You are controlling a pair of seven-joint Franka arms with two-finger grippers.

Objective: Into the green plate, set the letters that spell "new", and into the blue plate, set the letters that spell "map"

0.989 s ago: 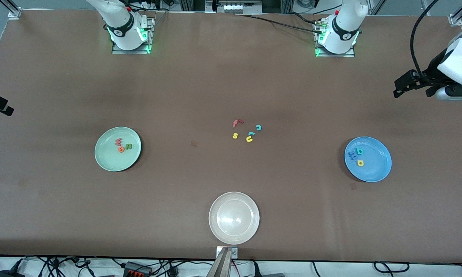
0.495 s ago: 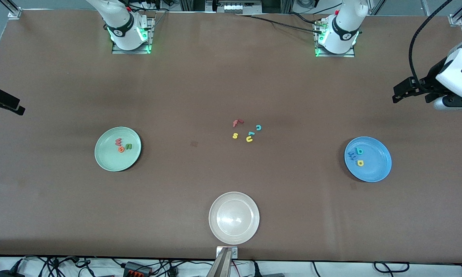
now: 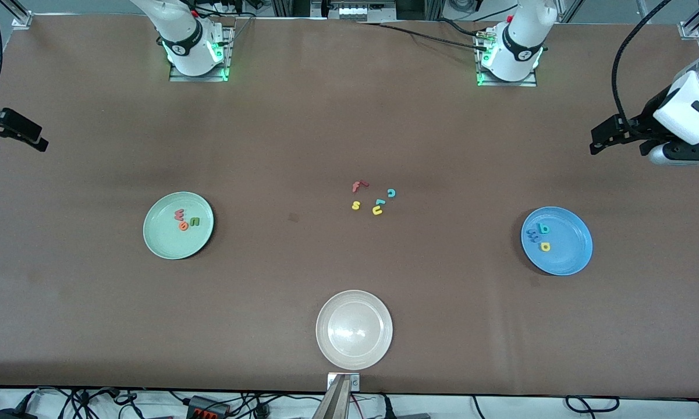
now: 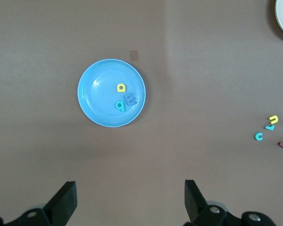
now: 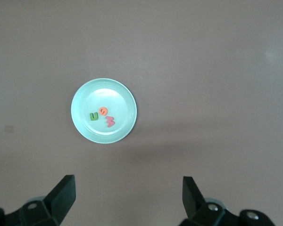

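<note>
The green plate (image 3: 169, 241) lies toward the right arm's end of the table. In it are the dark green "n" (image 3: 194, 222), orange "e" (image 3: 183, 226) and red-pink "w" (image 3: 180, 215). The blue plate (image 3: 570, 256), toward the left arm's end, holds the blue "m" (image 3: 532, 234), yellow "a" (image 3: 543, 228) and teal "p" (image 3: 545, 247). My left gripper (image 4: 130, 197) hangs open and empty high over bare table beside the blue plate (image 4: 92, 106). My right gripper (image 5: 127, 197) hangs open and empty over bare table beside the green plate (image 5: 85, 101). One of its fingers (image 3: 20, 132) shows at the front view's edge.
A cream-white plate (image 3: 354, 355) sits near the table's front edge, at mid-length. A loose cluster lies mid-table: a red "f" (image 3: 358, 186), teal "c" (image 3: 391, 192), yellow "s" (image 3: 355, 205), yellow "u" (image 3: 377, 210) and a small teal piece (image 3: 379, 202).
The right gripper has drifted away from its plate toward the robots' side of the table, coming further into the front view. Plates and letters have not moved.
</note>
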